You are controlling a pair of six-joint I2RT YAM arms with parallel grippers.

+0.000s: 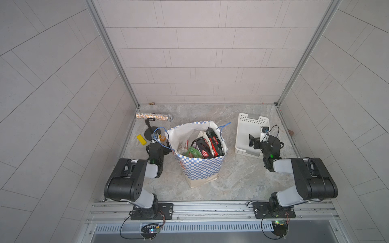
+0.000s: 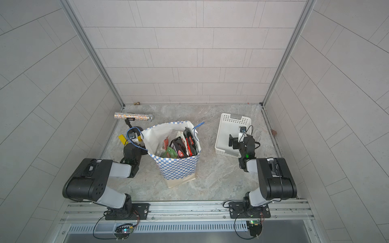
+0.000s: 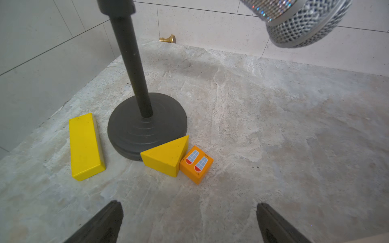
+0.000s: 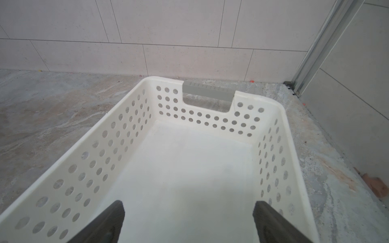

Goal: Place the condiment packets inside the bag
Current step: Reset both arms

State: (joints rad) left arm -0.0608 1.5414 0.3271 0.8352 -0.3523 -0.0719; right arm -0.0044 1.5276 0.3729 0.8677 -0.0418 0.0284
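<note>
Fingers [image 3: 101, 223] on the left gripper [image 3: 189, 208] spread wide, nothing between them, only bare table [image 3: 273, 126] below. Same on the right gripper [image 4: 188, 207]: fingers [image 4: 271, 223] splayed and empty, hanging over the white perforated basket [image 4: 117, 147], whose floor shows no contents. All visible condiment packets [image 1: 205, 145] sit inside the bag [image 1: 200, 166] in both top views. Black-and-red pouches stand on edge toward the wall nearer the right arm, a green one sits lower down, and something pale lies beside them. Bag upright, mouth open, mid-table between the two arms. No packet shows on the table or in the basket, so my reading is that the loading step is done, or as good as done. Next move, as I judge it, calls for little beyond a clean retreat of both arms, keeping clear of the bag. One caution: a blue cord handle [image 1: 161, 131] loops out toward the left wrist in a top view. Cannot tell whether it lies on the arm or merely passes over it, so that arm should draw back slowly. Left arm: folded at the elbow, forearm reaching forward beside the bag, gripper facing the microphone stand [image 3: 147, 126], yellow block [image 3: 85, 147], yellow wedge [image 3: 166, 156] and orange cube [image 3: 196, 164]. Right arm: elbow folded, wrist angled inward over the basket's near end.
</note>
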